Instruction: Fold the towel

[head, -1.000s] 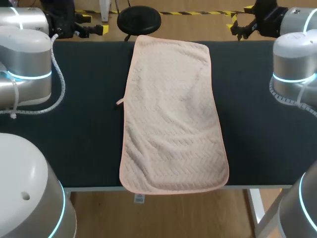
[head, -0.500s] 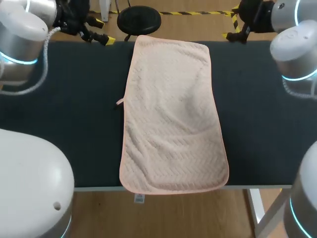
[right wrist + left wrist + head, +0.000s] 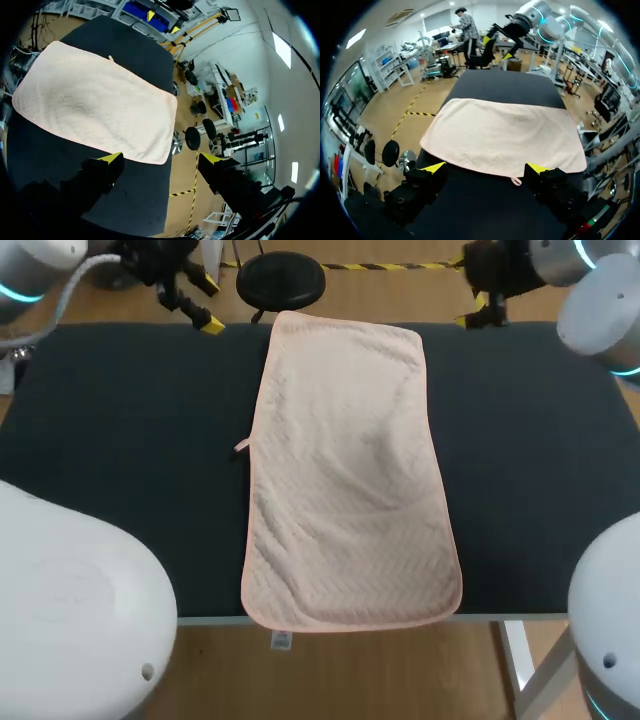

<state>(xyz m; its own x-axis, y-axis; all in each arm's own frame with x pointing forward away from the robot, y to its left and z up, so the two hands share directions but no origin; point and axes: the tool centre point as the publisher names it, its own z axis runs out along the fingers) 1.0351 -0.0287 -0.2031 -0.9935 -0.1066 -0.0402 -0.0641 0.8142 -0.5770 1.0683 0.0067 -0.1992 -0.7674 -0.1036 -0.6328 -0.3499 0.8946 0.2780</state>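
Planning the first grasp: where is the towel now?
Head view: the towel lies flat across the table, left gripper and right gripper off its far corners.

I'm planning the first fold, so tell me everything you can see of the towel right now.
The towel is pale pink, with a zigzag weave and stitched hem. It lies spread flat, slightly rumpled, on the dark table, its near end just over the edge. A small loop sticks out of one long side; a white label hangs from the near hem. Only the table touches it; the left gripper and right gripper, both open, are off its far corners.
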